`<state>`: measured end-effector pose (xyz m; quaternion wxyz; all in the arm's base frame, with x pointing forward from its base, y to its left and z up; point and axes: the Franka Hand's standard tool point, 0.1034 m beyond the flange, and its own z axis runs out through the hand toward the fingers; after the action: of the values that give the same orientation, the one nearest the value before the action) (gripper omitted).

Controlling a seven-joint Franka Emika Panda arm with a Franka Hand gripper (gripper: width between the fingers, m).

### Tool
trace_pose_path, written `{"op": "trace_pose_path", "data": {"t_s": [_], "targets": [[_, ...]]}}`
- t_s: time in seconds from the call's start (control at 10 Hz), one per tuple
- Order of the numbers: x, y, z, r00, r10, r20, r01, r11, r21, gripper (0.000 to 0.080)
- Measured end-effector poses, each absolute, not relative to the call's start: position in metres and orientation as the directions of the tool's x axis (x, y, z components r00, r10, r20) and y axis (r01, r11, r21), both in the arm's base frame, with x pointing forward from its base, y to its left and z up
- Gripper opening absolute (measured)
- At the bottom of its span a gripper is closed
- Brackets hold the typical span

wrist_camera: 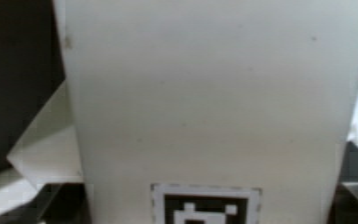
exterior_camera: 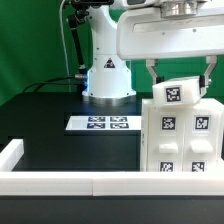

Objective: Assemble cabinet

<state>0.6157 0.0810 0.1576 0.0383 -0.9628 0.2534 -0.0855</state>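
In the exterior view the white cabinet body (exterior_camera: pixel 180 145) stands at the right, its front carrying several black-and-white tags. A smaller white box part (exterior_camera: pixel 178 93) with one tag sits at its top. My gripper (exterior_camera: pixel 180 74) hangs right above it, one finger down each side of the small part, closed against it. In the wrist view a white panel of that part (wrist_camera: pixel 202 100) fills the picture, with a tag (wrist_camera: pixel 211 206) at its edge. My fingertips show at the lower left and right corners there.
The marker board (exterior_camera: pixel 103 123) lies flat on the black table left of the cabinet. The arm's white base (exterior_camera: pixel 107 78) stands behind it. A low white border rail (exterior_camera: pixel 60 182) runs along the near edge, with a corner at the exterior view's left.
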Motion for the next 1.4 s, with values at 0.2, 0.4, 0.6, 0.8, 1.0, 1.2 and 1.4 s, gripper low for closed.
{"op": "trace_pose_path", "data": {"t_s": [0.2, 0.4, 0.6, 0.8, 1.0, 1.2, 1.4], "targets": [[0.6109, 0.0812, 0.1578, 0.730, -0.675, 0.108, -0.658, -0.737, -0.156, 0.0553], [0.6098, 0.0809, 0.1578, 0.584, -0.810, 0.054, -0.791, -0.582, -0.186, 0.0553], [0.6090, 0.0820, 0.1578, 0.438, -0.899, 0.020, -0.882, -0.434, -0.185, 0.0553], [0.6082, 0.0827, 0.1578, 0.262, -0.964, -0.037, -0.951, -0.252, -0.182, 0.0553], [0.6102, 0.0820, 0.1570, 0.063, -0.994, -0.087, -0.984, -0.048, -0.169, 0.0553], [0.6125, 0.0823, 0.1565, -0.032, -0.992, -0.119, -0.987, 0.050, -0.153, 0.0553], [0.6117, 0.0813, 0.1563, -0.099, -0.986, -0.131, -0.983, 0.117, -0.139, 0.0553]]}}
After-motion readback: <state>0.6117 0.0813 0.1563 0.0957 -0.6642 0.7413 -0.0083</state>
